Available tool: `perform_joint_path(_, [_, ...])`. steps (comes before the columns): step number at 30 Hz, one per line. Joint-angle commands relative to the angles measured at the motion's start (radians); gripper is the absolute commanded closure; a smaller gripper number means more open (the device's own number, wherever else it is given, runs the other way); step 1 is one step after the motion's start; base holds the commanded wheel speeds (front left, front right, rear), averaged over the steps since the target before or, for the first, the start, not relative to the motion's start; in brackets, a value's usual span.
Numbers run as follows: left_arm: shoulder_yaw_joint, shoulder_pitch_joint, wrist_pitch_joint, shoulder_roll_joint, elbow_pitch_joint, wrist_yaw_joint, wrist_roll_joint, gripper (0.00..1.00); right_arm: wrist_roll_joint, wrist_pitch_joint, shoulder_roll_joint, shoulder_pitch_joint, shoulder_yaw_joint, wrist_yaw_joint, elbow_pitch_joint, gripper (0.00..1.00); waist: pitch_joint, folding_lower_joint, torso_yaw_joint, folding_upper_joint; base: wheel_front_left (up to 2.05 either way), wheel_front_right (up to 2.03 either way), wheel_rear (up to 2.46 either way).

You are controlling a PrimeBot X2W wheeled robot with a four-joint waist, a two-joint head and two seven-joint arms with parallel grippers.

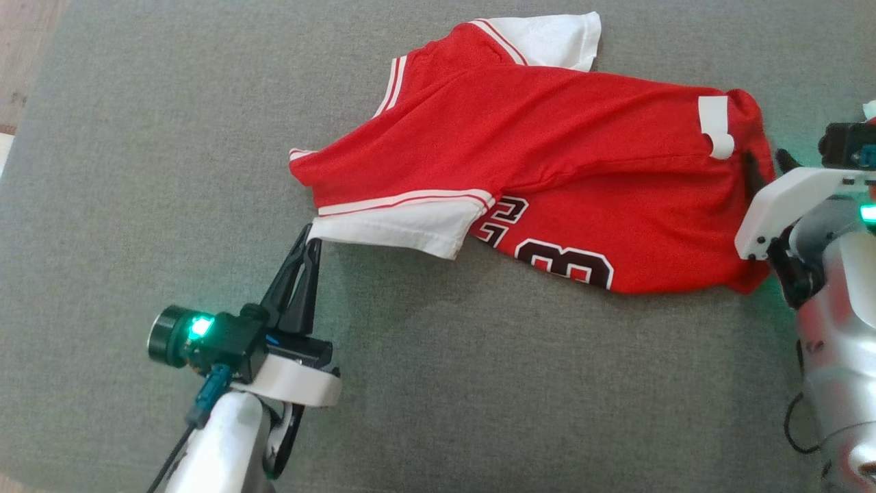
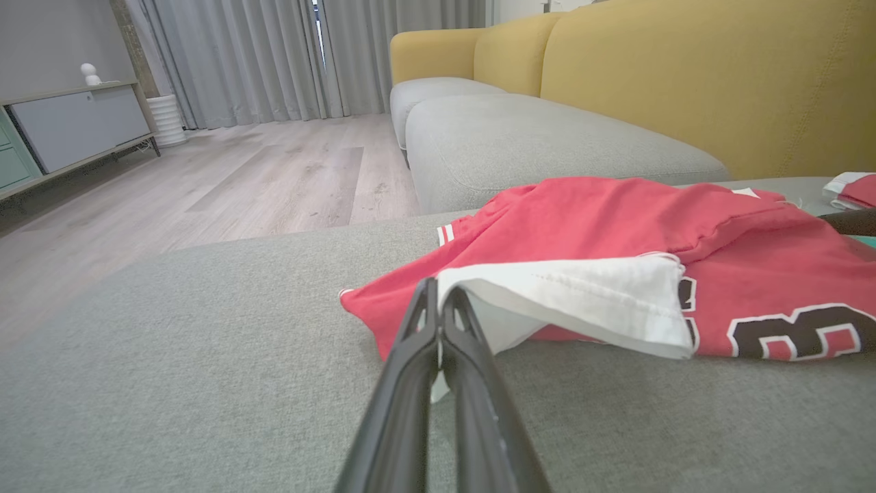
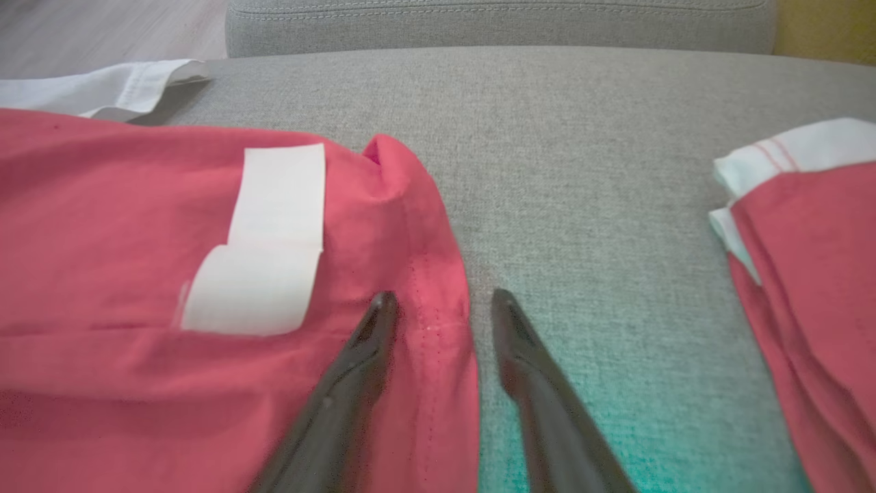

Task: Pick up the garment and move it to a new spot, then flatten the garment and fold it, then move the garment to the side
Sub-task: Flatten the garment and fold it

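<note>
Left gripper point(image 1: 308, 236) had two long black tapered fingers point(image 1: 298, 274), a black wrist block point(image 1: 233, 342) w/ round cam point(image 1: 168, 335), green LED point(image 1: 200, 326), teal plug point(image 1: 209, 400) & black cable point(image 1: 168, 459) on a white forearm point(image 1: 219, 445). Right gripper point(image 3: 438, 298) had glossy dark fingers point(image 3: 342, 397), a white cover point(image 1: 780, 205), silver forearm point(image 1: 835, 356) w/ thin black cable point(image 1: 787, 421).

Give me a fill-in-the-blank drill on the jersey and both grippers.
1. The left gripper is shut on the ____ sleeve of the jersey.
2. The right gripper is ____, astride the jersey's edge.
3. The jersey's body is ____ in colour.
4. The cushion under it is ____.

Missing words: white; open; red; gray.
</note>
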Motion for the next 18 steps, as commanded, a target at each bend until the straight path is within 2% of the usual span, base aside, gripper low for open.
perform_joint_path(1, [0.040, -0.043, -0.005, 0.009, -0.027, -0.003, 0.011, 1.00, -0.002, -0.002, 0.001, -0.029, 0.013, -0.001, -0.017, 0.87, 0.001, 0.0000, 0.000, 0.0000, 0.00, 0.00, 0.00])
perform_joint_path(2, [0.043, -0.048, -0.005, 0.009, -0.024, -0.005, 0.012, 1.00, -0.002, -0.003, 0.002, -0.033, 0.012, -0.001, -0.011, 1.00, 0.001, 0.0000, 0.000, 0.0000, 0.00, 0.00, 0.00])
perform_joint_path(11, [0.095, -0.083, -0.005, 0.007, -0.069, -0.014, 0.004, 1.00, 0.001, -0.037, 0.007, -0.040, 0.022, -0.001, -0.026, 1.00, -0.040, 0.0000, -0.027, 0.0000, 0.00, 0.00, 0.00])
perform_joint_path(15, [0.125, -0.113, -0.005, 0.016, -0.105, -0.027, -0.013, 1.00, 0.046, -0.034, 0.003, -0.042, 0.053, -0.001, -0.083, 1.00, -0.068, 0.0000, -0.045, 0.0000, 0.00, 0.00, 0.00])
perform_joint_path(18, [0.165, -0.181, -0.005, 0.049, -0.151, -0.046, -0.038, 1.00, 0.134, 0.004, -0.036, -0.045, 0.120, -0.001, -0.211, 1.00, -0.114, 0.0000, -0.078, 0.0000, 0.00, 0.00, 0.00])
